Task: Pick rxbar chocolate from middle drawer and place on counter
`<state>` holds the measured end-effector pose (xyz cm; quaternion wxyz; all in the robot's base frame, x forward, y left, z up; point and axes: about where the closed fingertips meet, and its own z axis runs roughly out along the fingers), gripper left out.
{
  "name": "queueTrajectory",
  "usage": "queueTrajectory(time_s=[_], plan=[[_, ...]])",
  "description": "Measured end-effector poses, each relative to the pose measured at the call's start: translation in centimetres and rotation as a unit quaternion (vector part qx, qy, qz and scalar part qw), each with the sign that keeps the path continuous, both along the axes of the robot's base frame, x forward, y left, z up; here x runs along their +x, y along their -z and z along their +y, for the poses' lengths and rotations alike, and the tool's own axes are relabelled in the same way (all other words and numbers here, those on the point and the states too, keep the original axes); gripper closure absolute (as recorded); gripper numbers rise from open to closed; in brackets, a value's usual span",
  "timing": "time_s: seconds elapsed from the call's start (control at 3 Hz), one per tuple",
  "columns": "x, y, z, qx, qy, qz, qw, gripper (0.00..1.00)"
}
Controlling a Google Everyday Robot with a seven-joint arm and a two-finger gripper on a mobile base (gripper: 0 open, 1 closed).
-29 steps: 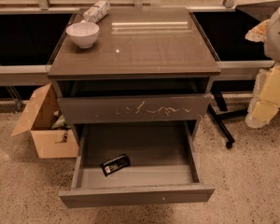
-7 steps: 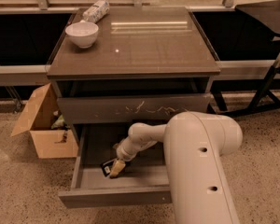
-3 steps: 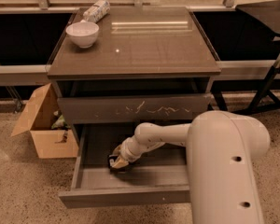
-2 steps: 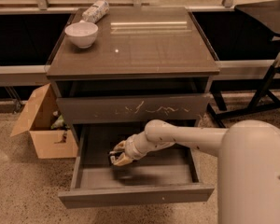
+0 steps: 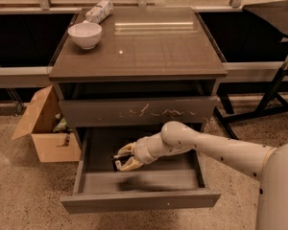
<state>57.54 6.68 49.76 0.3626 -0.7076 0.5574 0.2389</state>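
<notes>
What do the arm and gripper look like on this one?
The arm is smooth, rounded and off-white, with small dark dots along its long link and a ball-shaped joint. The gripper, inside the open wide shallow grey middle drawer, is a yellower cream behind a pale wrist cuff. No loose cables show.

Your gripper (image 5: 124,157), low in the middle drawer (image 5: 139,200), hides most of the rxbar chocolate (image 5: 115,165) it clasps; the arm (image 5: 221,150) behind it runs off the right edge.
</notes>
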Motion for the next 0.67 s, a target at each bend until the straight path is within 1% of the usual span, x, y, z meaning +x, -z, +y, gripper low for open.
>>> queueTrajectory(time_s=[0.33, 0.67], plan=[[-1.6, -3.7, 1.2, 0.020, 0.007, -0.027, 0.9994, 1.00], [-3.9, -8.8, 2.7, 0.031, 0.015, -0.068, 0.9971, 1.00]])
